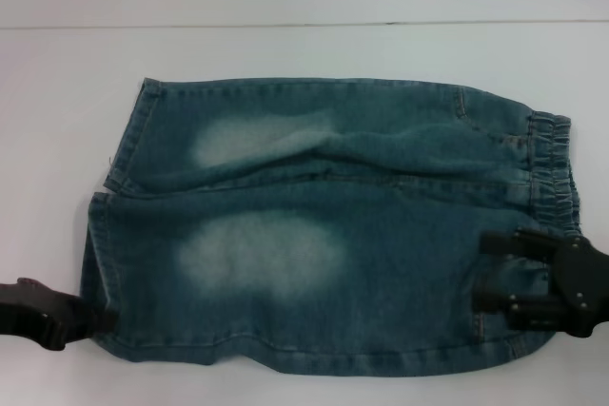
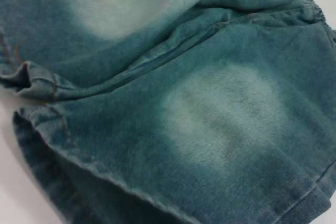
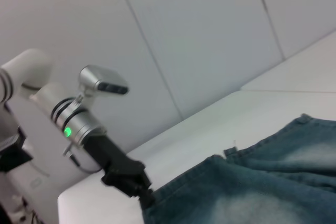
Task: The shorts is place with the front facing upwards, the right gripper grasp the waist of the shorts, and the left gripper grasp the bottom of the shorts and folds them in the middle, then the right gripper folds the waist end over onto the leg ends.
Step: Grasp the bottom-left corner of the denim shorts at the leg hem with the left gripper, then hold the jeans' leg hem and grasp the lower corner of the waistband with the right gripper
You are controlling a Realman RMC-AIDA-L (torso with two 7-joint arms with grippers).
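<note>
Blue denim shorts (image 1: 314, 235) lie flat and front up on the white table, with the elastic waistband (image 1: 552, 168) to the right and the leg hems (image 1: 119, 154) to the left. My right gripper (image 1: 481, 271) is open over the near waist corner, its two black fingers spread above the fabric. My left gripper (image 1: 100, 319) sits at the near leg's hem corner and touches its edge. The right wrist view shows that left gripper (image 3: 147, 199) at the corner of the shorts (image 3: 262, 192). Close-up denim (image 2: 210, 103) fills the left wrist view.
The white table (image 1: 304, 54) stretches around the shorts, and a pale wall stands behind it. The left arm's silver and black wrist (image 3: 84, 124) reaches in from beyond the table's edge.
</note>
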